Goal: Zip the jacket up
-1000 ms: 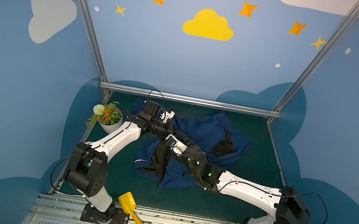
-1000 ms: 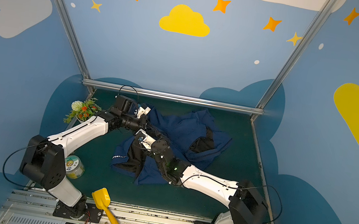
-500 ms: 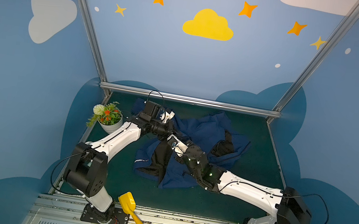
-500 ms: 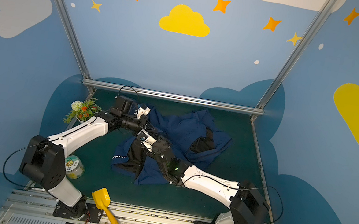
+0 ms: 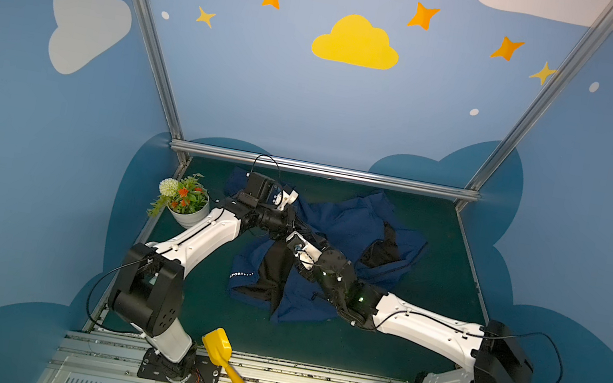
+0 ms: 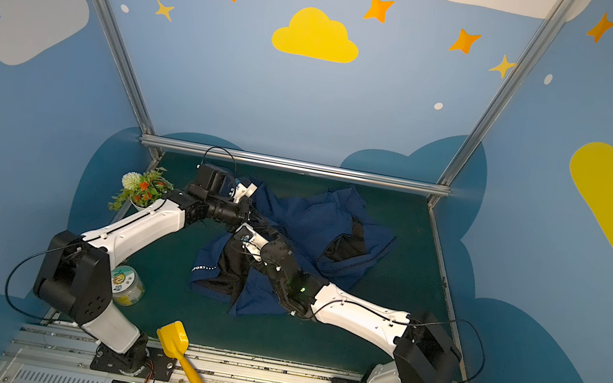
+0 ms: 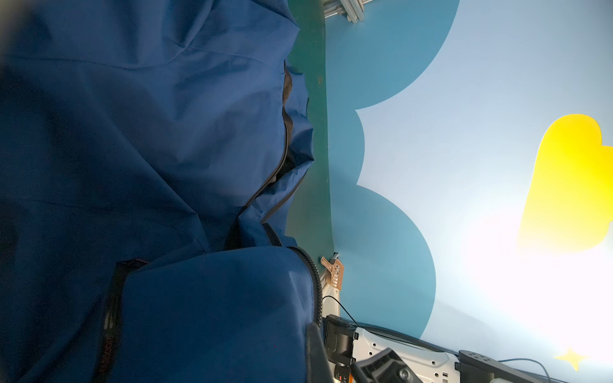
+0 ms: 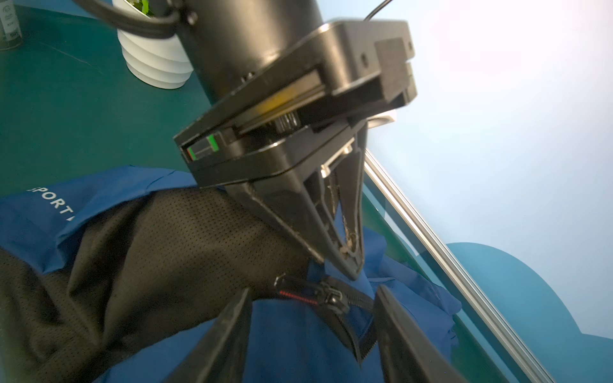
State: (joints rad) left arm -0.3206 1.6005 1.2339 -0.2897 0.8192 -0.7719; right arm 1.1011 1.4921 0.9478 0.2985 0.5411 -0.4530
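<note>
Navy blue thin-fabric hooded jacket (image 5: 349,225): crumpled mid green worktop (image 5: 418,346), nearer its far edge | left end effector (image 8: 350,258): clamped shut on jacket fabric beside the zip | right end effector (image 8: 315,335): jaws apart, empty, straddling small black zipper slider (image 8: 331,298), tape running back between them | nearer: right

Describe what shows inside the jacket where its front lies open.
Black mesh lining shows inside the jacket, next to the zipper slider. How far the lining runs cannot be seen: folded navy fabric covers the rest.
</note>
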